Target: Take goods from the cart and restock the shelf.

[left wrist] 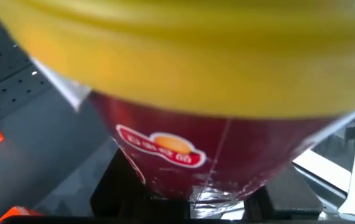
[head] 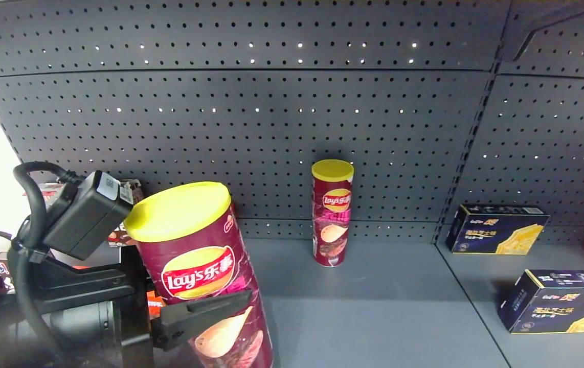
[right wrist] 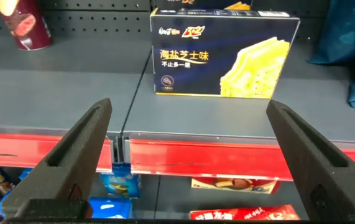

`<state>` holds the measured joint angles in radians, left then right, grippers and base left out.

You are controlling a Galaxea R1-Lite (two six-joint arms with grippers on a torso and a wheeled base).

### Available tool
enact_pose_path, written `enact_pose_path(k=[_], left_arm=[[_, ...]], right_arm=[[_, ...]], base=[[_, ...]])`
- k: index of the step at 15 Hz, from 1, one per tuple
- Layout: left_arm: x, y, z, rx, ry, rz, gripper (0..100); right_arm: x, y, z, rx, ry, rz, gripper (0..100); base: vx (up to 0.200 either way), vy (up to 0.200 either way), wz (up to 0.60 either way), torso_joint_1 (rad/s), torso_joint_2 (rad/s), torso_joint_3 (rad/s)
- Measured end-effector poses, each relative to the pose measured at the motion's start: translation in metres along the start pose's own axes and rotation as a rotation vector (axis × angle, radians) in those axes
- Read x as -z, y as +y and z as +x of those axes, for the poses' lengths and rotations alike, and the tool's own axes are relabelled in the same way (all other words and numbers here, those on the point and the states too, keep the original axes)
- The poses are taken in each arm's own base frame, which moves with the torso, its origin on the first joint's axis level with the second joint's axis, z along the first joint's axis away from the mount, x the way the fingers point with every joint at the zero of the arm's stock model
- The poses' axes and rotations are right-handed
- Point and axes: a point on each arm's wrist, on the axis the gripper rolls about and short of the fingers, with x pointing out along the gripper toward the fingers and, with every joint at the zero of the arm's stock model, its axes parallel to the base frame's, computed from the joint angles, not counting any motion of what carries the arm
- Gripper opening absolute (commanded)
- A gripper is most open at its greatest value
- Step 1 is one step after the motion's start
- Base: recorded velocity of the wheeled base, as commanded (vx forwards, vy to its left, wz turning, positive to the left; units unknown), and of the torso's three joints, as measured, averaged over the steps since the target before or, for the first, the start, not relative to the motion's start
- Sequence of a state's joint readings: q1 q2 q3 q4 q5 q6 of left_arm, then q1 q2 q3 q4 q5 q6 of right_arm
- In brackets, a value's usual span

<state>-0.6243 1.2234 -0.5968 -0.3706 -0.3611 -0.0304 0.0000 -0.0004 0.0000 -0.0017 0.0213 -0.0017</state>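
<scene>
My left gripper (head: 179, 301) is shut on a maroon chip can with a yellow lid (head: 200, 271), held tilted above the front left of the grey shelf (head: 374, 296). The same can (left wrist: 202, 155) is seen close up from the side in the left wrist view. A second chip can (head: 332, 212) stands upright at the back of the shelf against the pegboard. My right gripper (right wrist: 189, 162) is open, level with the shelf's red front edge (right wrist: 227, 158) and facing a dark blue snack box (right wrist: 224, 53).
Two dark blue snack boxes (head: 496, 229) (head: 563, 301) lie on the right shelf section. Small packets (head: 128, 191) sit at the back left behind the arm. Lower shelves hold more packets (right wrist: 233, 183). Bare shelf lies between the cans.
</scene>
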Motion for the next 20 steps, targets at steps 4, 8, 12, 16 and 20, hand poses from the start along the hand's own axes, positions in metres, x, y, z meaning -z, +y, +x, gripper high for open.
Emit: enact_pose_path(k=[4, 8, 12, 16, 20], left_arm=[[0.002, 0.000, 0.000, -0.001, 0.006, -0.003, 0], [0.002, 0.000, 0.000, -0.004, 0.003, 0.002, 0], [0.002, 0.000, 0.001, 0.000, 0.005, 0.005, 0], [0.002, 0.000, 0.001, 0.002, 0.010, 0.004, 0], [0.003, 0.000, 0.002, 0.002, 0.015, 0.003, 0]], right_arm=[[0.000, 0.000, 0.000, -0.006, 0.000, -0.001, 100], [-0.001, 0.000, 0.000, -0.003, 0.002, -0.008, 100], [-0.057, 0.000, -0.007, -0.052, -0.075, 0.000, 100], [-0.113, 0.001, 0.013, -0.182, -0.025, -0.111, 100], [-0.146, 0.008, 0.054, -0.347, 0.060, -0.119, 100]], base=[[0.000, 0.000, 0.00, 0.000, 0.00, 0.000], [0.000, 0.000, 0.00, 0.000, 0.00, 0.000], [0.000, 0.000, 0.00, 0.000, 0.00, 0.000], [0.000, 0.000, 0.00, 0.000, 0.00, 0.000], [0.000, 0.000, 0.00, 0.000, 0.00, 0.000]])
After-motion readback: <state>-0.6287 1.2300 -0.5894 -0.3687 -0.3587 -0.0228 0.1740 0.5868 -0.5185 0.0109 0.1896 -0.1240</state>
